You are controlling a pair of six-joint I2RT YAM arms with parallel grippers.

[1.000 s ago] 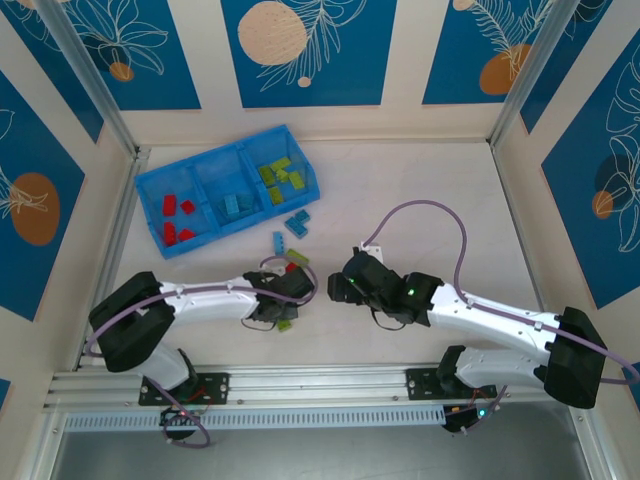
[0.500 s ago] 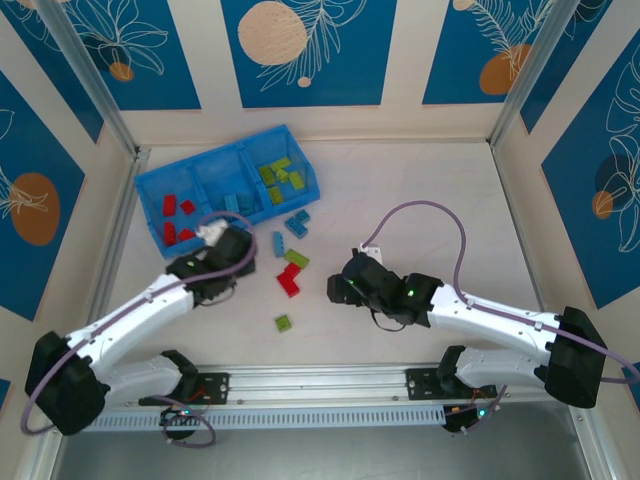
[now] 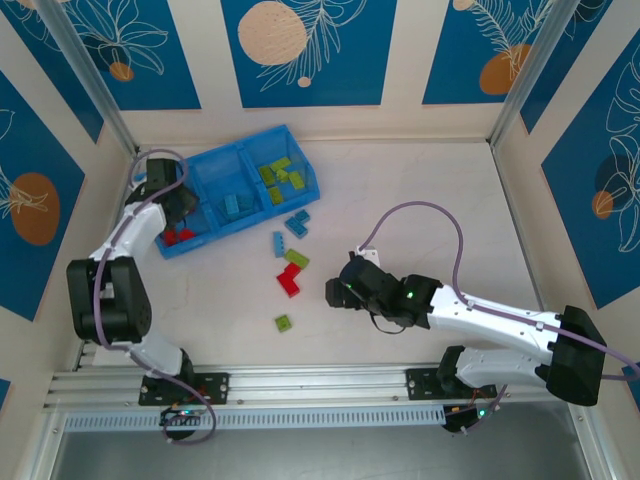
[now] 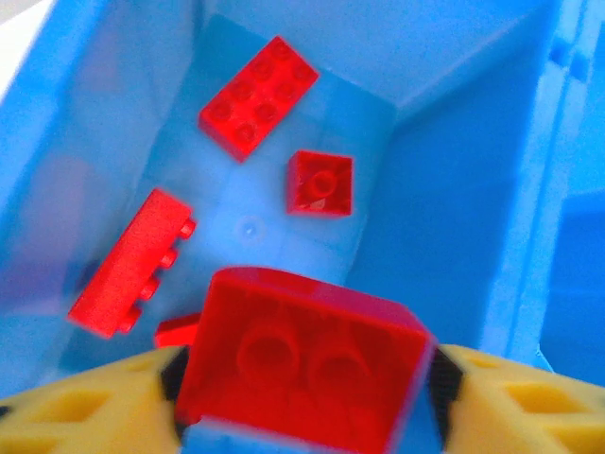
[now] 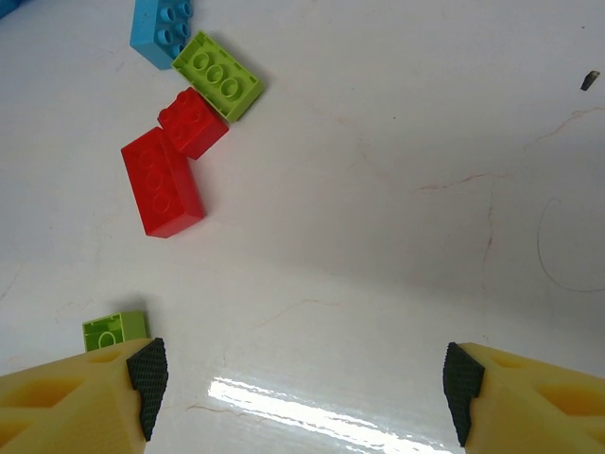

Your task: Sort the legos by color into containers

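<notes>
Red brick point(image 4: 302, 364) is sitting between the yellow fingers point(image 4: 76, 407) of the left gripper point(image 4: 307, 383), hollow underside facing the wrist camera. It is spanning most of the gap between the pads. Blurred; cannot tell whether the pads are pinching it or only flanking it.

Brick and gripper are hanging over the left compartment of the blue bin point(image 4: 454, 189), above the floor, not resting on it.

Left compartment is holding red bricks point(image 4: 257, 95): one broad, one small square, one long on its side. Middle compartment is holding light blue bricks point(image 3: 235, 203); right compartment, yellow-green bricks point(image 3: 280, 178).

On the table point(image 5: 425, 142), near the bin, loose bricks are lying: two red point(image 5: 163, 194) touching, yellow-green point(image 5: 217, 76), light blue point(image 5: 161, 28).

Right gripper point(image 5: 304, 388) is hovering low over bare table, jaws wide apart, nothing between them.
</notes>
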